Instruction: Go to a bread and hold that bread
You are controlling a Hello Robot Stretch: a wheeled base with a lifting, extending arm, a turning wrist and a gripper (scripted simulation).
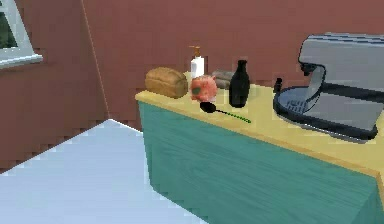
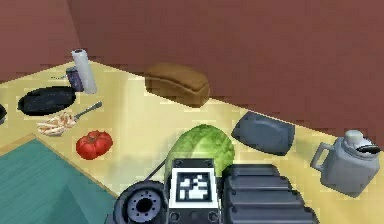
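Forward view: a yellow-topped, teal-fronted surface (image 1: pixel 265 118) is carrying a brown bread loaf (image 1: pixel 166 82), a white bottle (image 1: pixel 197 62), a tomato (image 1: pixel 203 88), a dark bottle (image 1: pixel 239 85), a black spoon (image 1: pixel 225 112) and a grey coffee machine (image 1: pixel 340 85). Arm side view: a yellow surface (image 2: pixel 140 110) is bearing a bread loaf (image 2: pixel 178 84), paper towel roll (image 2: pixel 82 70), black pan (image 2: pixel 47 100), tomato (image 2: pixel 93 144), green lettuce head (image 2: pixel 205 150), dark grey dish (image 2: pixel 262 131) and kettle (image 2: pixel 345 165).

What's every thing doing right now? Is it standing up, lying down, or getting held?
bread, lying on the counter, apart from the gripper.
paper towel roll, standing upright.
pan, flat on the counter.
tomato, resting on the counter.
green round thing, sitting on the counter behind the gripper.
kettle, upright.
dark bottle, standing upright.
gripper, cannot tell whether it holds anything.
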